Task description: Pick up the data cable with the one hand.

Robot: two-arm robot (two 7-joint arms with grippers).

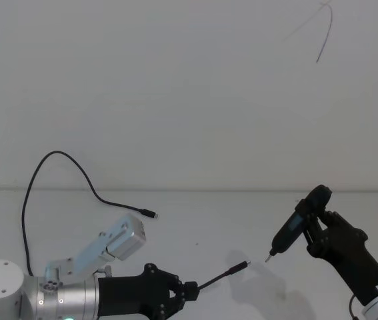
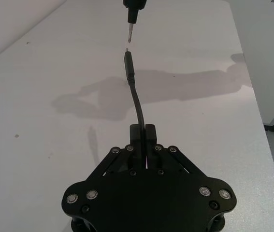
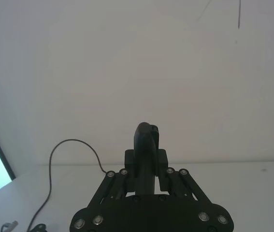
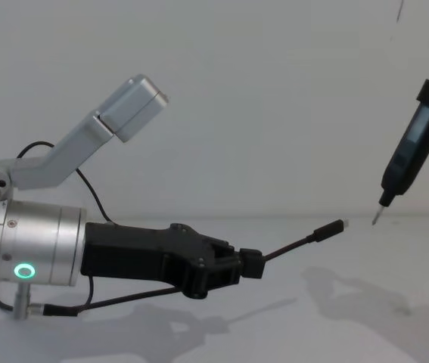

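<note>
While the white table (image 1: 242, 213) stretches away under both arms, the left arm comes in low from the near left on its thick silver wrist (image 4: 32, 242), green ring glowing. The left gripper (image 4: 252, 263) has its jaws closed on the data cable (image 4: 293, 246), pinching it a little way behind the plug (image 4: 329, 228). Over on the near right, the right gripper (image 1: 315, 228) is clamped round a pen-shaped tool (image 1: 294, 228), which slants down and to the left. A thinner cable (image 1: 75, 167) loops across the far left of the table, well apart from all this. The held end of the data cable sticks out from the jaws toward the right and rises slightly, with its long axis roughly in line with the fingers. Judging by the shadow beneath, it is off the table. Its silver tip (image 4: 344, 222) stops just short of the tool's metal tip (image 4: 375, 219), leaving a small gap between them. To my eye the cable is already in the left gripper's keeping. Any coming move depends on that line from jaws to plug, which points almost straight at the tool.
</note>
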